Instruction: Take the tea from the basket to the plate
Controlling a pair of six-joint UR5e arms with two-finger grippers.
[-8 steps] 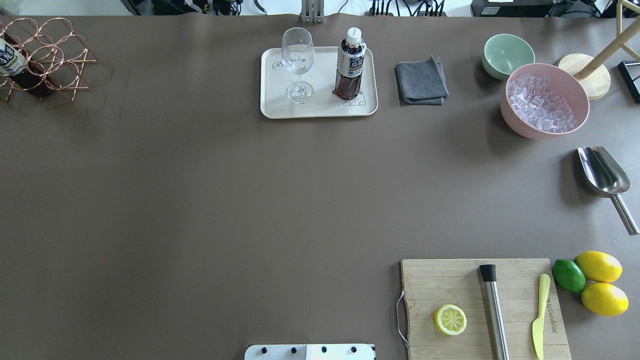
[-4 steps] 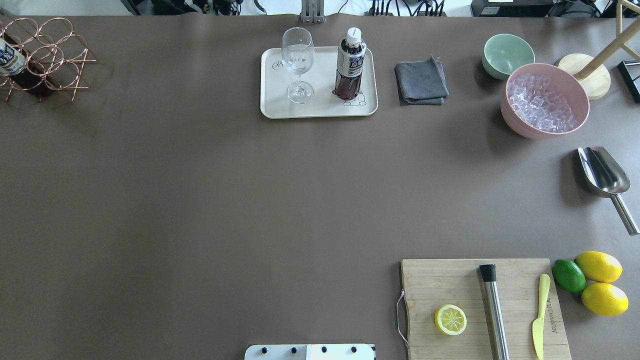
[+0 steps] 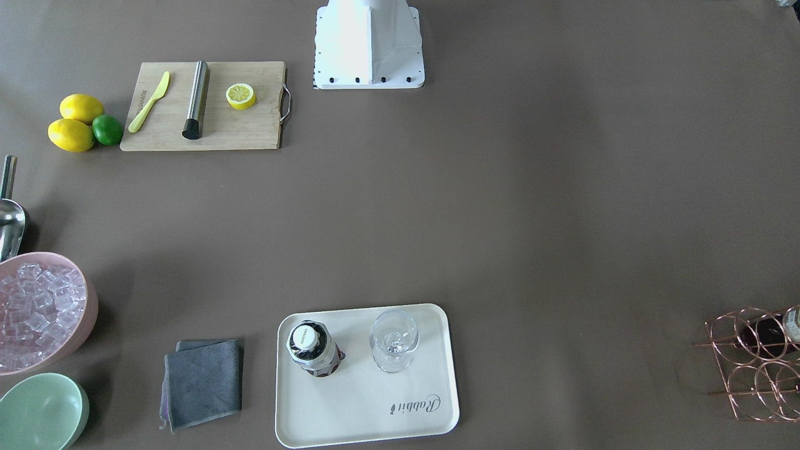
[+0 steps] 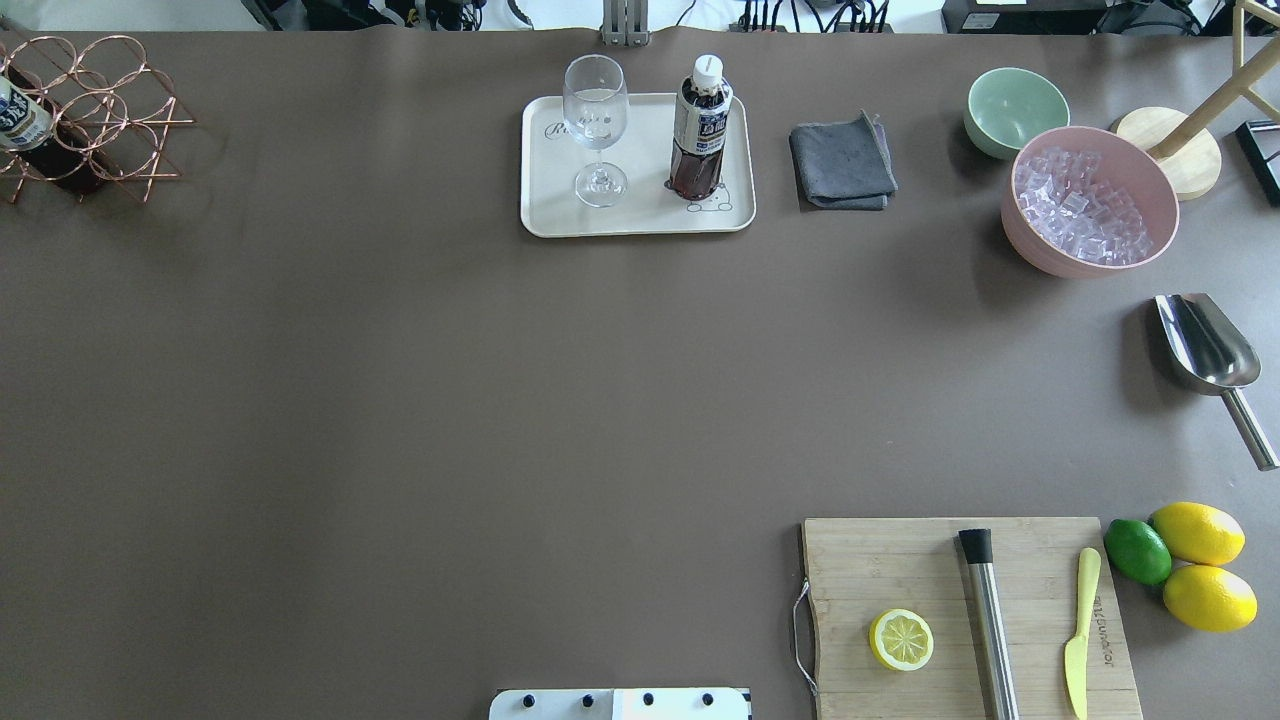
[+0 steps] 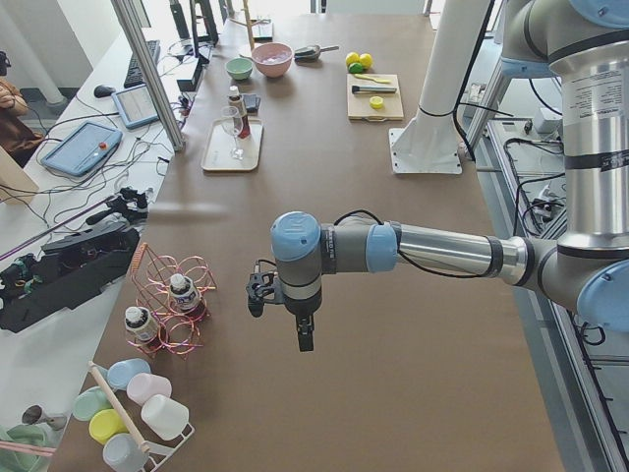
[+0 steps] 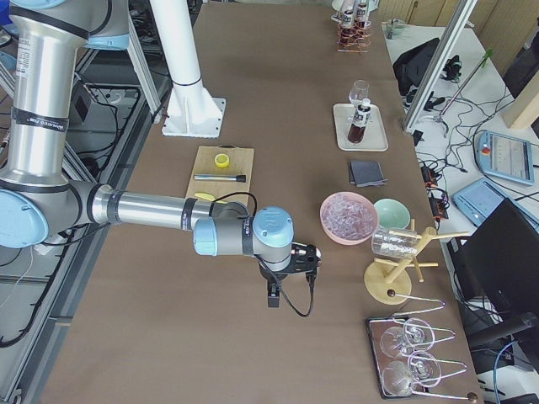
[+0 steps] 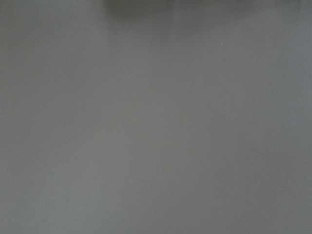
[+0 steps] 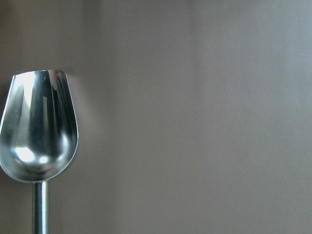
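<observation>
One tea bottle [image 4: 700,125] stands upright on the right half of the cream plate [image 4: 560,215], next to a clear stemmed glass [image 4: 596,120]. In the front-facing view the bottle [image 3: 312,347] stands on the plate [image 3: 362,419]. The copper wire basket [image 4: 100,120] sits at the far left corner and holds another tea bottle [image 4: 25,125]; the exterior left view shows two bottles [image 5: 182,295] in the basket. My left gripper [image 5: 259,293] and right gripper [image 6: 274,282] show only in the side views, above the table. I cannot tell if they are open or shut.
A grey cloth [image 4: 842,162], a mint-green bowl [image 4: 1015,108] and a pink bowl of ice [image 4: 1088,200] stand right of the plate. A steel scoop [image 4: 1210,350] lies at the right edge. A cutting board [image 4: 965,615] holds a lemon half, a muddler and a knife.
</observation>
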